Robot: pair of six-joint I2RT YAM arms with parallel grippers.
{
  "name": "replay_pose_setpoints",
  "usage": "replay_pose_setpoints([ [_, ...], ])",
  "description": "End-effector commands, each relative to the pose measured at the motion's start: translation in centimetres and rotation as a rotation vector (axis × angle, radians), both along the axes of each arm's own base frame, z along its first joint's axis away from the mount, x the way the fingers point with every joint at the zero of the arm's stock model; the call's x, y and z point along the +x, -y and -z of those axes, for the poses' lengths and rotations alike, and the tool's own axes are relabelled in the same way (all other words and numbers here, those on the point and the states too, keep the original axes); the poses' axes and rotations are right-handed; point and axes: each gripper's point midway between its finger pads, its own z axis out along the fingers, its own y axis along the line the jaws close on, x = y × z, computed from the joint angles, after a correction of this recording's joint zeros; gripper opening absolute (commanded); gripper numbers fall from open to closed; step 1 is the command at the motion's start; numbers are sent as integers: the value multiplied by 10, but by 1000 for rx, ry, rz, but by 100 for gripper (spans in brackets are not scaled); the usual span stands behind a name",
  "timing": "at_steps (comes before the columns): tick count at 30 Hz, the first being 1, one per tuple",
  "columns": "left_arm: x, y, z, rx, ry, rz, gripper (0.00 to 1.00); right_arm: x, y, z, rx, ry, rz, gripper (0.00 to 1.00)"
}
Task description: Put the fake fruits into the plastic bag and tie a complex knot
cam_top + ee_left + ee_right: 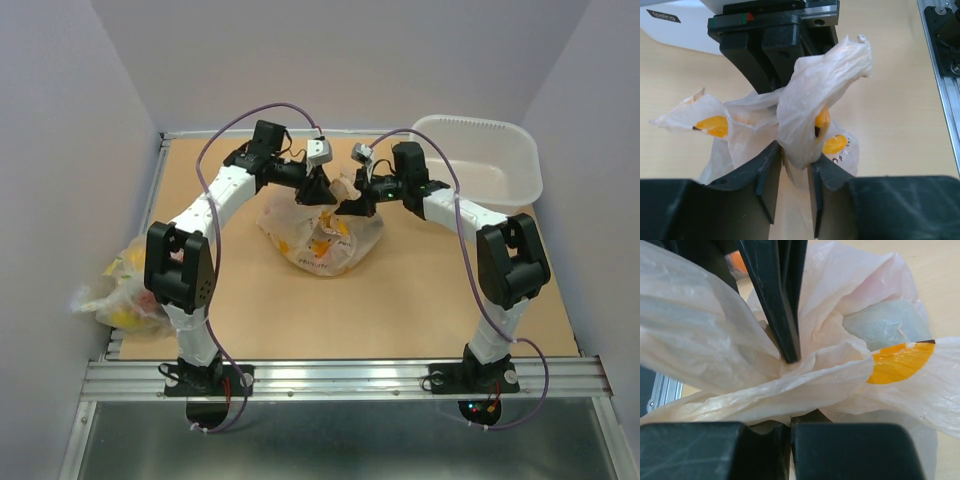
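Left of the white tub (480,165), toward the arms, sits the plastic bag (320,240), the left gripper (795,156) slightly parted around a twisted handle and the right gripper (790,429) pressed together on its film.

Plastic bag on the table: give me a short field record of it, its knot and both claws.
plastic bag: mid table, bulging, orange prints
knot: handles bunched and twisted on top, tails out sideways
left claw: jaws parted, a handle tail between the tips
right claw: shut, apparently pinching the bunched handles
also there: white tub far right; second bag at left edge
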Motion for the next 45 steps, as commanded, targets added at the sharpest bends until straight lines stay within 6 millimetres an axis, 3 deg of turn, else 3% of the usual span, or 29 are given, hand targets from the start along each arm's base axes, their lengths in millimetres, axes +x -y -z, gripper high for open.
replay_pose_setpoints([
  [1,-1,-25,-46,-22,66,-50,41,0,-5,-35,48,99,-30,0],
  [6,-2,-32,-54,-31,76,-60,40,-6,-5,-37,65,92,-69,0],
  [10,-8,-19,-51,-43,51,-18,28,-5,-8,-40,74,86,-86,0],
  [18,-16,2,-45,-53,58,45,28,-8,-10,-46,89,77,-110,1],
  [19,-15,4,-45,-53,40,37,19,-8,-10,-46,91,74,-112,5],
  [22,-5,12,-48,-70,51,14,5,-14,-10,-50,103,82,-140,16],
  [24,0,15,-49,-76,59,-4,0,-17,-9,-53,109,92,-154,33],
  [25,1,16,-49,-80,65,-5,0,-18,-10,-54,112,94,-160,42],
  [26,2,17,-49,-84,67,-5,0,-20,-10,-55,115,97,-168,46],
  [32,-5,15,-45,-80,71,21,0,-24,-11,-54,115,110,-180,54],
  [39,-21,20,-41,-82,58,61,0,-5,-19,-54,112,50,-154,46],
  [43,-26,21,-39,-70,72,65,0,-3,-21,-54,112,52,-149,31],
  [44,-26,21,-40,-68,73,66,0,-3,-21,-54,112,52,-151,17],
  [45,-23,19,-41,-53,84,52,0,-3,-20,-53,110,49,-150,12],
])
